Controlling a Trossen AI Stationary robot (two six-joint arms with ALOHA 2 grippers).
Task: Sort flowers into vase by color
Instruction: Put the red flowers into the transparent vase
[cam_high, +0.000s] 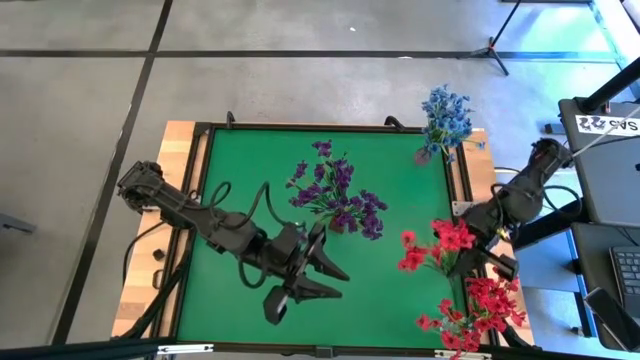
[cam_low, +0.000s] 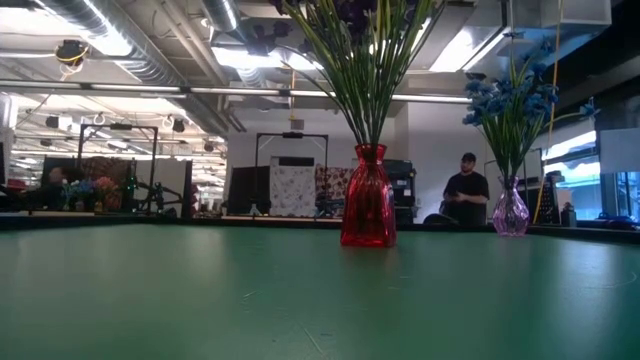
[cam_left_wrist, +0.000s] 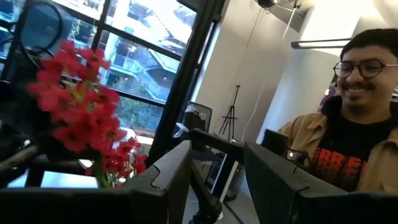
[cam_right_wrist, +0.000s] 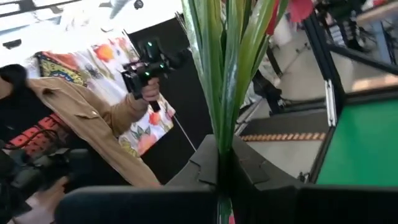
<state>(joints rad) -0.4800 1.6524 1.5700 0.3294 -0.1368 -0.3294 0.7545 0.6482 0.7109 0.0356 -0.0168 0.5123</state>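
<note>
My right gripper is at the table's right edge, shut on a bunch of red flowers whose blossoms spread over the green mat. In the right wrist view its green stems rise from between the fingers. A second red bunch stands at the near right corner; its base is hidden. Purple flowers stand in a red vase mid-table. Blue flowers stand in a clear purple vase at the far right. My left gripper hangs open over the near middle, touching nothing. My right gripper pinches the red bunch's green stems between its two fingers, several stems gathered together. The stems run straight out past the fingertips, with the red blossoms at their far end. The bunch is lifted clear of the mat.
The green mat lies in a dark frame on a wooden table. A person in a tan jacket holds a small camera rig beside the table. A monitor and a keyboard sit off the right side. The mat's left half is bare.
</note>
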